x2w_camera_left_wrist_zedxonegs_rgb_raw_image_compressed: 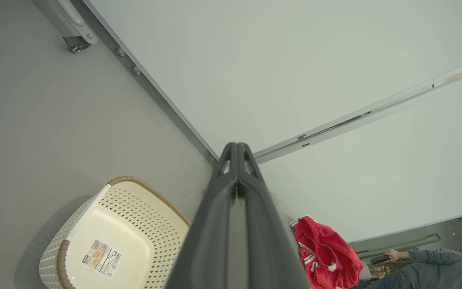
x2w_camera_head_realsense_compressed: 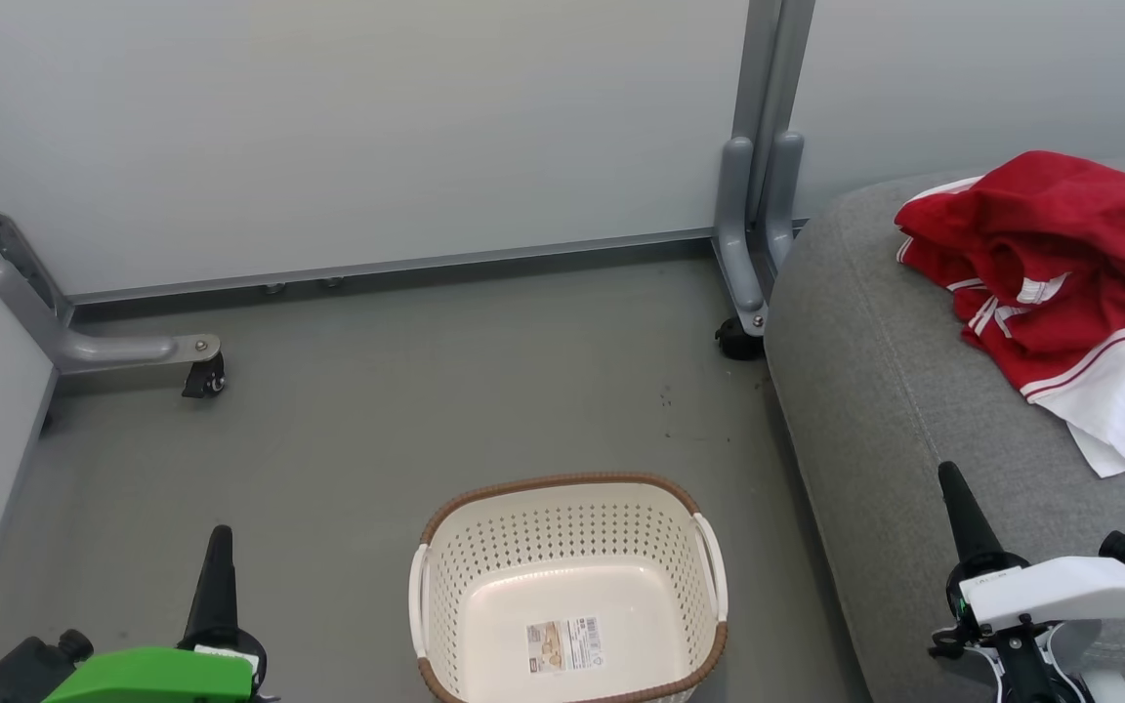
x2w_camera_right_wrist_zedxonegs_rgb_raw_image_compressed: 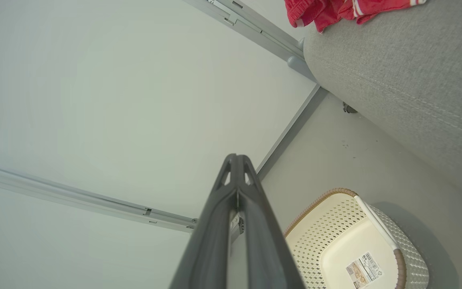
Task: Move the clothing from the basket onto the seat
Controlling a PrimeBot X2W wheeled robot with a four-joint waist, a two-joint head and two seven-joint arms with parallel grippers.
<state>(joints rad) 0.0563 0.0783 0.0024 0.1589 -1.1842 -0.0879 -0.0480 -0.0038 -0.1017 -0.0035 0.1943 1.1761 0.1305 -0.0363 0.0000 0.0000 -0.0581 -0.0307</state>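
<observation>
The red clothing lies heaped on the grey seat, and the basket on the floor beside it holds nothing. The left gripper and right gripper hang low, jaws pressed together on nothing. The job looks done, so I'd hold both arms clear of the heap, lest a finger drag it off.

Head view looks down; both wrist views share the basket.

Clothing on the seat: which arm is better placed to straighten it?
Probably right. The right gripper is over the seat, near the clothing; the left gripper is across the empty basket, over the floor.
</observation>
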